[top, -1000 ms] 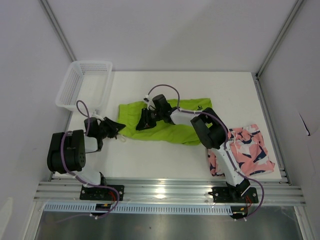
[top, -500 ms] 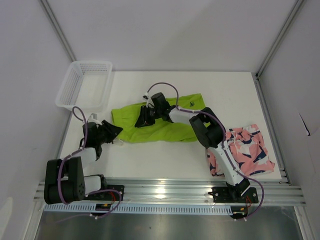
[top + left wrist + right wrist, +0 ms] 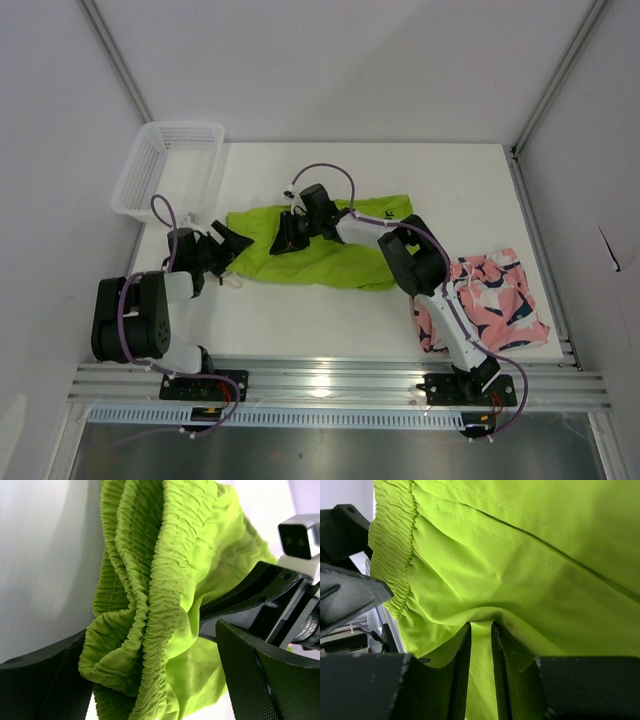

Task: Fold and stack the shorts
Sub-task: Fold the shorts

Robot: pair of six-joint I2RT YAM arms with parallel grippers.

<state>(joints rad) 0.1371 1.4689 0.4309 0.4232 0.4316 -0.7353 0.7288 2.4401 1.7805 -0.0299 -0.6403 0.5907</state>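
Right gripper (image 3: 481, 630) pinches a fold of the lime shorts (image 3: 335, 255) at the middle of the surface (image 3: 290, 300); left gripper (image 3: 150, 645) gapes around the waistband (image 3: 155, 580), unclamped. Folding is starting, I judge; next, the left must close

Enclosure as I see it on my feed:
- Table (image 3: 300, 310): one, white, matt top, rectangular, filling the floor of the cell.
- Back wall (image 3: 330, 70): plain white panel, no windows.
- Left wall (image 3: 50, 150) and right wall (image 3: 600, 150): white panels; I note a small dark mark (image 3: 610, 250) on the right one.
- Frame posts: aluminium, one at the far left corner (image 3: 115, 60), one at the far right corner (image 3: 560, 75).
- Rail (image 3: 330, 385): aluminium, along the near edge, catching a glare from overhead light.
- Floor (image 3: 330, 455): grey strip beyond the near edge.
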